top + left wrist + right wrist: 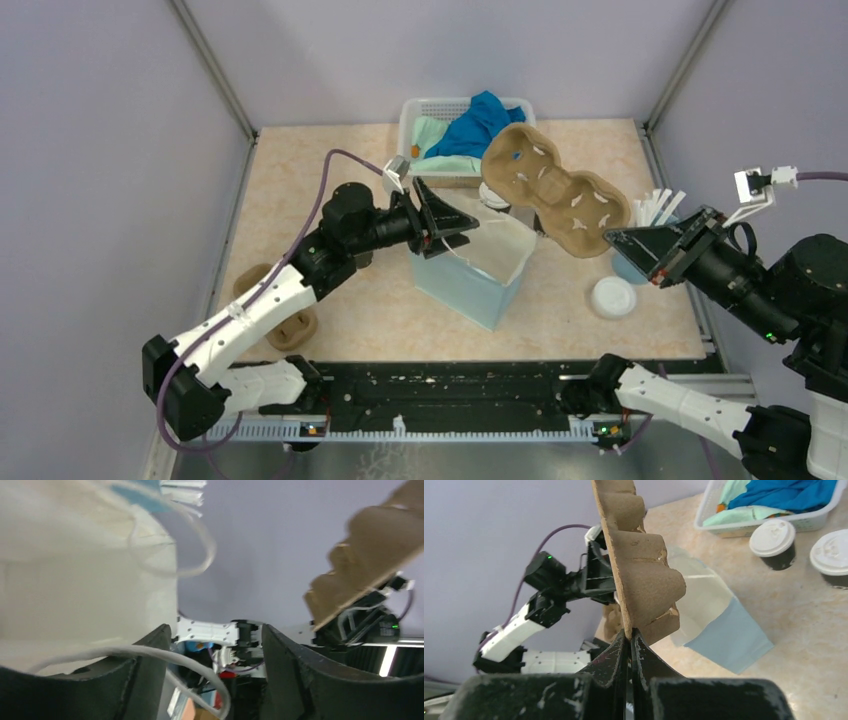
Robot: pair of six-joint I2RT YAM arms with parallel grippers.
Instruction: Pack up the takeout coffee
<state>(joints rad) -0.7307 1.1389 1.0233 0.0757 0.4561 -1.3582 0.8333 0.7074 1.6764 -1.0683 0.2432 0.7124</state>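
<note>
Coffee cups (772, 542) beside basket (432, 102) of cloths (784, 492)

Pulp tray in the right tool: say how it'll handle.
Probably stiff: the pulp tray holds shape, pinched at one edge by the right tool. Likely light: thin-walled, no cups in it. May pivot about that single grip.

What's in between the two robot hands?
In the top view, the bag and the tray lie between the left gripper and the right gripper, which pinches the tray's edge.
</note>
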